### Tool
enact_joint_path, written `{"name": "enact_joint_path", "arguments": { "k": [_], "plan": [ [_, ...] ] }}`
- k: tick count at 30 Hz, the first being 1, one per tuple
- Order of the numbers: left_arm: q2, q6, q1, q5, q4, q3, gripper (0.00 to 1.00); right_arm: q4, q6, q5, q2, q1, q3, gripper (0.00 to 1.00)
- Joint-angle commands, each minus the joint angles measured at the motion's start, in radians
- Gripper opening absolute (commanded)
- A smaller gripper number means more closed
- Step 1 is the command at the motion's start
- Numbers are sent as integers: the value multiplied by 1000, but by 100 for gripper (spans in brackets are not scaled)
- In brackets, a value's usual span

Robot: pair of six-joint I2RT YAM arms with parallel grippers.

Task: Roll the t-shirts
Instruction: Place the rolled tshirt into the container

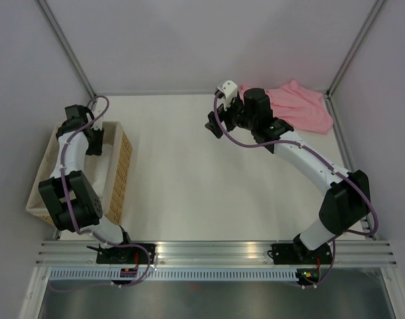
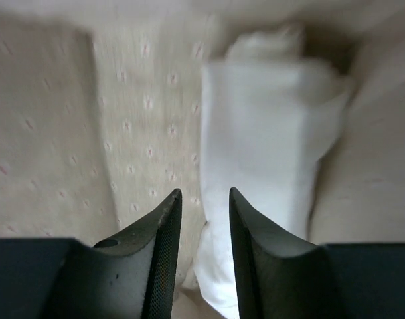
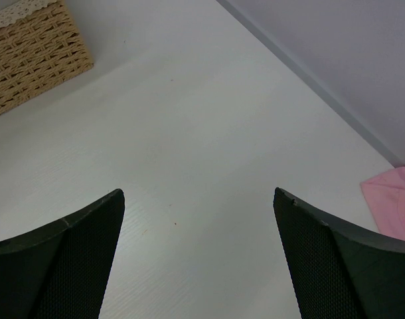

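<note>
Hangs left gripper (image 2: 204, 193) narrowly parted, empty, in basket (image 2: 56, 133), white t-shirt (image 2: 262, 133) just ahead-right; spreads right gripper (image 3: 199, 193) wide, empty, pink t-shirt (image 3: 392, 199) off its right fingertip.

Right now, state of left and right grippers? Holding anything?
Left gripper: narrowly open, holding nothing; the white t-shirt lies just ahead of it.
Right gripper: wide open, empty.
</note>
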Motion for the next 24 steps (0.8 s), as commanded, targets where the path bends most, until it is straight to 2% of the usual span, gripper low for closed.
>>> {"name": "enact_joint_path", "arguments": {
  "k": [1,8,10,12,13,17,18,19,24],
  "plan": [
    [-50,19,-92,37,-10,124,40,39,8,-6,3,5,47,98],
    [-83,40,-456,26,-62,331,43,113,49,103,-49,5,-25,98],
    [-80,14,-517,49,-106,372,45,148,62,158,-75,3,-43,98],
    [-86,-7,-602,80,-116,336,51,160,92,239,-105,3,-82,98],
    [-90,-16,-654,85,-113,313,58,169,108,302,-118,3,-114,98],
    [-112,-41,-747,124,-84,190,75,220,146,385,-208,3,-207,98],
    [-123,-52,-748,123,-76,190,83,237,145,390,-219,3,-221,98],
    [-126,-58,-751,115,-76,196,99,237,141,392,-228,3,-231,98],
    [-143,-70,-781,114,-54,167,100,202,144,393,-268,3,-238,98]
  ]
}}
